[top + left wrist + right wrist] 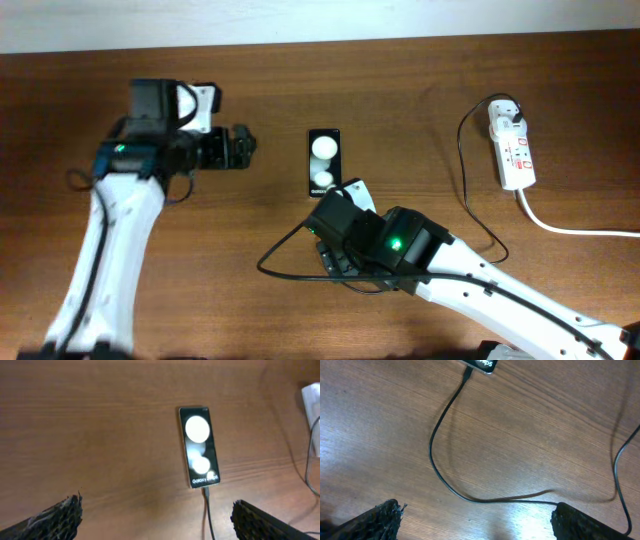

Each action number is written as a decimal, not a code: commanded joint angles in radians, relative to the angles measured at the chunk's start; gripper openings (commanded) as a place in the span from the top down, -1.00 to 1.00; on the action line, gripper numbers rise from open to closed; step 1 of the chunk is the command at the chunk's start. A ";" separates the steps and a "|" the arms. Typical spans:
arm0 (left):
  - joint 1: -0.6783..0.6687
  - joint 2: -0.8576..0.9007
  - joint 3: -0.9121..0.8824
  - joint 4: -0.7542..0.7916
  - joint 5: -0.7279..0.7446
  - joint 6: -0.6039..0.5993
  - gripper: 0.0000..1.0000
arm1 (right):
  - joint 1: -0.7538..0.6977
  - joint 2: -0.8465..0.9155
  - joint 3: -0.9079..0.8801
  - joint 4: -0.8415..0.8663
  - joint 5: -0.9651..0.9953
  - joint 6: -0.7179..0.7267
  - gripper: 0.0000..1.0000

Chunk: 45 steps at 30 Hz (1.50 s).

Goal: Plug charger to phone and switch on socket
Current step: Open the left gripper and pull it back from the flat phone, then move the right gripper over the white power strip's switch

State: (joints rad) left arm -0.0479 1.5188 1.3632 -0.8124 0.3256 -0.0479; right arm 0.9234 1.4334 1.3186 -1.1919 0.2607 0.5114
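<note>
The black phone (323, 160) lies at the table's middle, with two white circles and white lettering on its face. It also shows in the left wrist view (198, 446). The thin black charger cable (440, 465) has its tip at the phone's bottom edge (205, 492). It loops under my right arm and runs up to a white plug in the white socket strip (512, 148) at the far right. My left gripper (155, 515) is open and empty, left of the phone. My right gripper (477, 517) is open over the cable loop, just below the phone.
The socket's thick white cord (570, 228) trails off to the right edge. The right arm's body (400, 245) covers part of the cable. A pale wall edge runs along the back of the wooden table (200, 250).
</note>
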 commanded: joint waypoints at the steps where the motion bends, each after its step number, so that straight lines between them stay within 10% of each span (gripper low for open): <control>1: 0.008 -0.159 0.001 -0.111 -0.129 0.000 -0.99 | -0.002 -0.011 0.021 0.002 -0.007 -0.006 -0.98; 3: 0.008 -0.249 0.001 -0.205 -0.200 0.000 -0.98 | -0.002 -0.011 0.021 0.001 -0.055 -0.006 -0.86; 10: 0.007 -0.400 0.001 -0.499 -0.230 0.000 -0.98 | -0.002 -0.011 0.021 -0.027 -0.094 -0.006 0.92; 24: 0.007 -0.669 0.000 -0.533 -0.230 0.000 -0.99 | -0.002 -0.011 0.017 -0.047 -0.083 0.188 0.92; 29: 0.007 -0.774 0.000 -0.537 -0.230 0.000 -0.98 | -0.038 -0.011 0.017 -0.136 0.074 0.548 0.92; 34: 0.007 -0.776 0.000 -0.549 -0.230 0.000 -0.98 | -0.358 -0.011 0.017 -0.356 0.100 0.642 0.92; 45: 0.007 -0.776 0.000 -0.700 -0.230 0.000 -0.98 | -1.010 -0.011 0.056 -0.299 -0.007 0.325 0.92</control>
State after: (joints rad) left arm -0.0433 0.7460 1.3632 -1.5078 0.1028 -0.0483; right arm -0.0013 1.4326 1.3270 -1.5059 0.3126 0.9485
